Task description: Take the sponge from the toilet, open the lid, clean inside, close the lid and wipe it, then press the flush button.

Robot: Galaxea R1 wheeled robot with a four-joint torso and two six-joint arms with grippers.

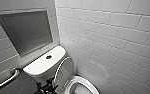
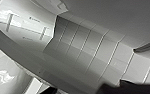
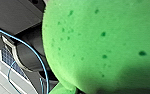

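Right end effector (image 3: 49, 73) seems clenched on the sponge (image 3: 103, 42), while the lid (image 1: 64, 71) stands open.

Close view along a broad, curved edge of the lid (image 2: 28, 60), pale grey and smooth. Beyond it, white tiled wall (image 2: 91, 50), thin dark joints running in a grid. Beside the edge, glossy white ceramic of the toilet (image 2: 6, 75) with bright patches of reflected light (form otherwise hard to read). Bordering the tiles, a smooth white surface (image 2: 116, 15), not identifiable. Nearest the camera, a dark blurred part of the robot (image 2: 131, 88), outline unclear.
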